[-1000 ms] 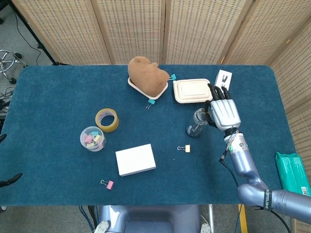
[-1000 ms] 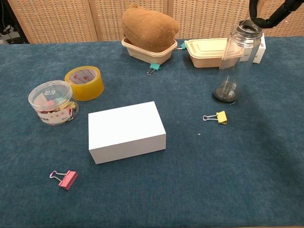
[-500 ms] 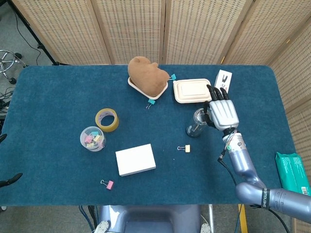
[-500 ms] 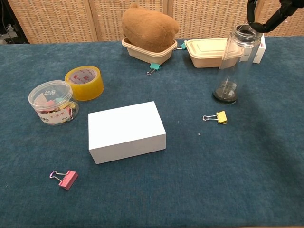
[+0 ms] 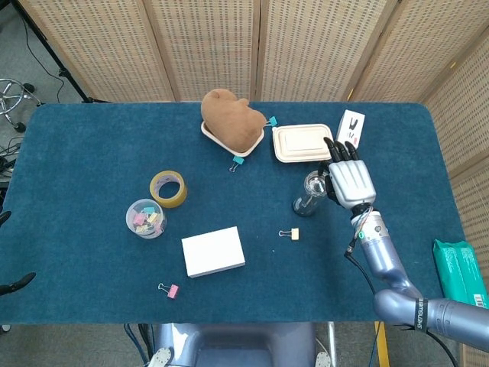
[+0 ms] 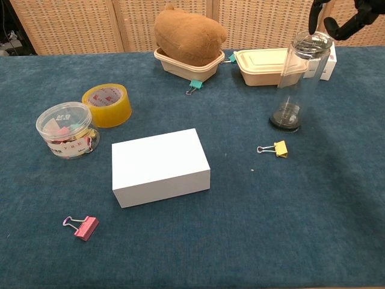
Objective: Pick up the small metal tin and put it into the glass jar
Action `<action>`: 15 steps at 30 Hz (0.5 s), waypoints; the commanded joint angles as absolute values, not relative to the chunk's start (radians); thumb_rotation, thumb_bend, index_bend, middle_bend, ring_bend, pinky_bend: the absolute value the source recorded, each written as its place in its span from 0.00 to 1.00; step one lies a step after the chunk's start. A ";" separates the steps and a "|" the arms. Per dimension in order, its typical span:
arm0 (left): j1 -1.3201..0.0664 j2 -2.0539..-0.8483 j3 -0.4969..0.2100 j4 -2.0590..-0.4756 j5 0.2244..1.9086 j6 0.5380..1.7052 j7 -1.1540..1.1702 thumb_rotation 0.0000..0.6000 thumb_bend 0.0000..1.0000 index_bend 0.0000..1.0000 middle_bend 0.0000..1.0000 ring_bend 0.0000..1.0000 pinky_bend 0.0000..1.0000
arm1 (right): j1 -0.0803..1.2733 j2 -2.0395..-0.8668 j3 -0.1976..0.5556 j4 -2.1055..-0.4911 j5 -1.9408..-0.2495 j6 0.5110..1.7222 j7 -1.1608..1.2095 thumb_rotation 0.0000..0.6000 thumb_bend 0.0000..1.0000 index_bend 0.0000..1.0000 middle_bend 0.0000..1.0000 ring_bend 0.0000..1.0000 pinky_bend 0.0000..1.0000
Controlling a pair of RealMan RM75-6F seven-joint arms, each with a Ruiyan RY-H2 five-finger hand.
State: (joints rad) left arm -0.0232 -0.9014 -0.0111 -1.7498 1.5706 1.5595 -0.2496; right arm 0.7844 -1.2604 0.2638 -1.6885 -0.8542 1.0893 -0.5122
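Hovering my right robot hand (image 5: 350,180) just above and beside the mouth of the glass jar (image 6: 298,81), I am seeing its fingers (image 6: 317,13) spread apart and holding nothing; in the chest view only a few dark fingertips are showing at the top edge, so I cannot tell whether any of them is grazing the jar's rim. The jar is standing upright on the blue tabletop (image 5: 92,176), just in front of the lidded beige container (image 5: 301,143). A small dark round thing is sitting at the bottom of the jar, and I am taking it to be the small metal tin (image 6: 285,115), though the glass is blurring its outline. A yellow binder clip (image 6: 275,148) is lying near the jar's base. My left robot hand is showing only at the left edge of the head view. Most of the right arm is cut off in the chest view, and in the head view the palm is facing away from the camera, so the underside of the fingers is hidden from me.
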 commanded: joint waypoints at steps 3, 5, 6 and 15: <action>-0.024 -0.901 -0.011 -1.749 1.571 1.559 -0.252 1.00 0.00 0.00 0.00 0.00 0.00 | 0.785 -1.259 0.264 -1.693 -0.861 1.095 -0.511 1.00 0.71 0.42 0.00 0.00 0.00; -0.024 -0.901 -0.012 -1.748 1.570 1.560 -0.253 1.00 0.00 0.00 0.00 0.00 0.00 | 0.783 -1.253 0.265 -1.706 -0.874 1.106 -0.512 1.00 0.71 0.42 0.00 0.00 0.00; -0.024 -0.901 -0.013 -1.748 1.569 1.560 -0.254 1.00 0.00 0.00 0.00 0.00 0.00 | 0.781 -1.247 0.267 -1.717 -0.881 1.114 -0.511 1.00 0.71 0.42 0.00 0.00 0.00; -0.025 -0.901 -0.010 -1.748 1.573 1.557 -0.250 1.00 0.00 0.00 0.00 0.00 0.00 | 0.722 -1.166 0.270 -1.828 -1.022 1.221 -0.468 1.00 0.70 0.37 0.00 0.00 0.00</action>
